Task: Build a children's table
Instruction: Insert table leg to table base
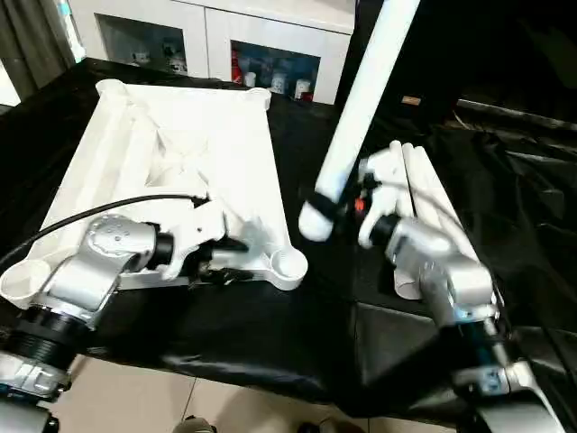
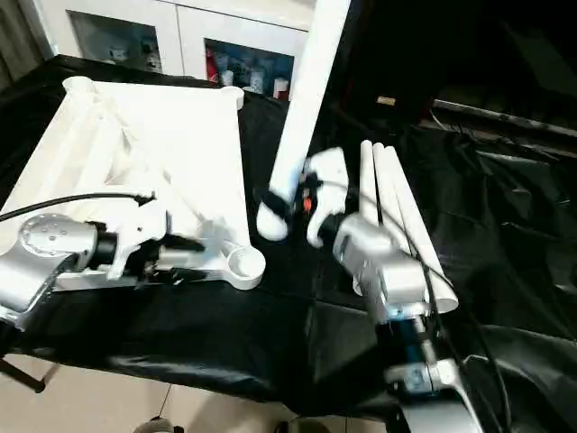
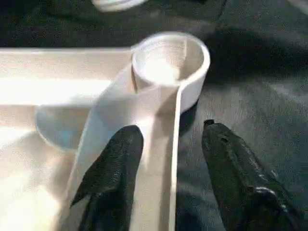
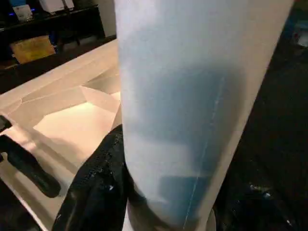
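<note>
Right gripper (image 1: 335,204) clamped around raised tube leg (image 1: 361,99).

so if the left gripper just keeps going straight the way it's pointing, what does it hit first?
Probably the round corner socket of the table top. The left gripper straddles the top's edge wall, one finger inside and the other outside over the black cloth, and the socket sits straight ahead. The gap is hard to judge.

Tabletop (image 1: 180,153) left, spare legs (image 1: 424,194) right, raised leg (image 1: 356,108) between
</note>
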Available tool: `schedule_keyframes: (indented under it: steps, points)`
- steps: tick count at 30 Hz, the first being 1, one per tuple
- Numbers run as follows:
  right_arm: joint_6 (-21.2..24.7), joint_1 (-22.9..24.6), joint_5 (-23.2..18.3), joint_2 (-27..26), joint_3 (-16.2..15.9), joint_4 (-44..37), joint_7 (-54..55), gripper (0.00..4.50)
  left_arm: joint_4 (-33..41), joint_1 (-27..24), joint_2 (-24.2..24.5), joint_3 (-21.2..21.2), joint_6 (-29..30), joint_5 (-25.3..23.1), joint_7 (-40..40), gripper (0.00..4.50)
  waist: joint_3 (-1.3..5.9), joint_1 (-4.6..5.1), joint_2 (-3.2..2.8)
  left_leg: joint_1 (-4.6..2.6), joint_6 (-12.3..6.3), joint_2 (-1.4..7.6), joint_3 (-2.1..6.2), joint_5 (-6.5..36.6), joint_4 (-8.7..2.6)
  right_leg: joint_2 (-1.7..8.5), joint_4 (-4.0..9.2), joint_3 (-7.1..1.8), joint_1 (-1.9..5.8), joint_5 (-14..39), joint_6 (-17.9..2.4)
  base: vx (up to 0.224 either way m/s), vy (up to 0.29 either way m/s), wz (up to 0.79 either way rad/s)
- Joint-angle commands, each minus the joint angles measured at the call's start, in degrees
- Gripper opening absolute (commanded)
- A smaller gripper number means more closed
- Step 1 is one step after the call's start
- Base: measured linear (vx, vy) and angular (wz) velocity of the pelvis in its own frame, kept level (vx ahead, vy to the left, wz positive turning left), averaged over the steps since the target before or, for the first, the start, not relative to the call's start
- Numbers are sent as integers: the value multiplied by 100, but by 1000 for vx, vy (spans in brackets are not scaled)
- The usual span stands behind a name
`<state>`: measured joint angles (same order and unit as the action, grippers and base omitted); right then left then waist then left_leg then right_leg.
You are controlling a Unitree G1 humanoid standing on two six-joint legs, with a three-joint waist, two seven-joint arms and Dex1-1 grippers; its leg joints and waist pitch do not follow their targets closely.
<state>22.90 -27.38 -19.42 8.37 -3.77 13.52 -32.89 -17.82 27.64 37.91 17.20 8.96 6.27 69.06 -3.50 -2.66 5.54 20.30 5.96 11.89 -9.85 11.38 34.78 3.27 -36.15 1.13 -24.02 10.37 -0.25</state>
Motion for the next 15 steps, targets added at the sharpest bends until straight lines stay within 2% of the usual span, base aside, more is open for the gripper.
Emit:
schedule_keyframes:
  steps: [1,2,4,5,6,7,8,10,11,13,14,15]
  points:
    - [-24,23,41,20,63,-233,35,189,-58,91,57,81,-61,-87,52,197,393,-6,-129,-46,212,67,-32,789,-448,314,336,-188,307,800,-1028,0,0,0]
    - [-25,25,43,21,61,-233,34,189,-61,93,60,83,-62,-90,54,176,393,-4,-136,-46,215,66,-32,790,-448,313,334,-188,305,781,-1041,0,0,0]
    - [-48,66,75,42,35,-240,36,189,-100,134,94,131,-14,-124,150,170,391,-8,-164,-52,227,67,-29,809,-452,312,338,-189,302,750,-1058,0,0,0]
    - [-50,75,74,46,34,-248,37,189,-113,140,94,143,2,-148,155,163,395,-12,-158,-56,236,71,-28,821,-453,309,327,-186,304,731,-1071,0,0,0]
    - [-52,84,73,51,32,-258,38,189,-128,145,93,156,12,-178,156,153,397,-15,-194,-54,243,66,-25,815,-452,310,323,-188,307,691,-1081,0,0,0]
    - [-56,97,75,52,30,-273,46,189,-184,166,71,170,16,-237,140,140,395,-9,-178,-52,248,68,-25,816,-455,306,325,-184,309,657,-1095,0,0,0]
    - [-62,106,78,52,30,-280,52,189,-233,184,40,170,-3,-268,124,130,393,-9,-206,-61,262,63,-28,859,-454,300,336,-184,302,651,-1104,0,0,0]
    - [-74,116,90,43,27,-283,67,189,-337,221,-14,164,-57,-307,103,117,400,-18,-201,-60,271,60,-25,874,-451,304,331,-187,314,649,-1117,0,0,0]
    - [-76,118,97,36,23,-285,75,189,-382,239,-27,166,-83,-324,97,108,398,-21,-223,-62,285,58,-23,880,-454,303,332,-185,312,638,-1128,0,0,0]
    - [-71,132,97,38,27,-311,73,189,-430,273,-46,179,-90,-338,107,94,406,-28,-207,-57,285,60,-20,853,-450,309,323,-187,327,578,-1146,0,0,0]
    - [-63,135,92,42,37,-332,72,189,-487,310,-51,191,-101,-334,157,88,403,-32,-230,-59,283,58,-19,841,-452,306,319,-186,324,544,-1154,0,0,0]
    - [-63,135,92,42,37,-332,72,189,-487,310,-51,191,-101,-334,157,81,405,-30,-224,-63,279,58,-21,842,-452,304,323,-184,324,531,-1157,0,0,0]
